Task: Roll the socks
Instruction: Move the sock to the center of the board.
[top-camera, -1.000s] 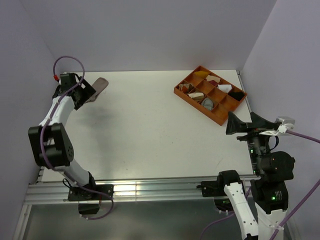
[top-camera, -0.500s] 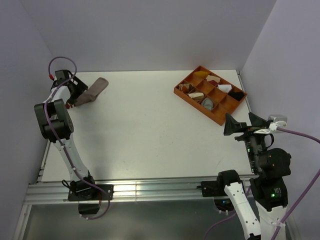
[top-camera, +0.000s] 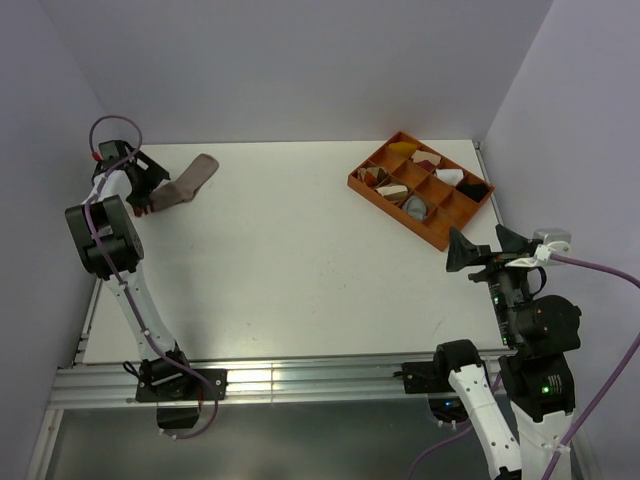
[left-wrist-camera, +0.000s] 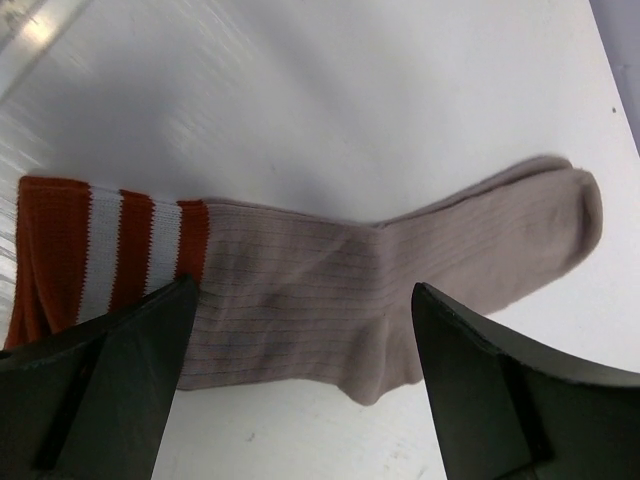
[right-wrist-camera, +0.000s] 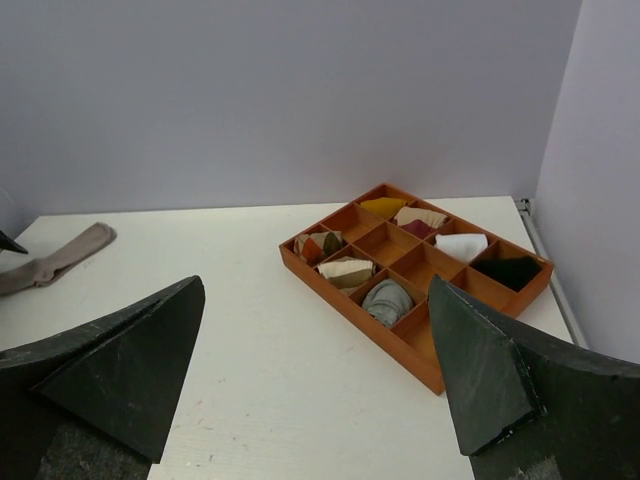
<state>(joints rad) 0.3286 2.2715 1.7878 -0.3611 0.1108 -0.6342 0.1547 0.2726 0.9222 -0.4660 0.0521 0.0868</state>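
A pinkish-tan sock (left-wrist-camera: 380, 280) lies flat at the table's far left, also seen from above (top-camera: 188, 182). Its cuff (left-wrist-camera: 90, 250) has red and white stripes, and its toe points right in the left wrist view. My left gripper (left-wrist-camera: 305, 290) hovers over the leg part, open, its dark fingers (left-wrist-camera: 110, 380) on either side of the sock with nothing between them. From above, the left gripper (top-camera: 145, 185) sits at the cuff end. My right gripper (top-camera: 480, 240) is open and empty at the right edge, facing the table (right-wrist-camera: 315, 290).
An orange divided tray (top-camera: 395, 212) stands at the back right, holding several small cloth bundles, among them a grey one (right-wrist-camera: 387, 298). The side walls run close to both arms. In the right wrist view the tray's front wall (right-wrist-camera: 350, 305) is just ahead.
My left gripper has come down close to the table. The right gripper dropped slightly nearer, then stayed still.
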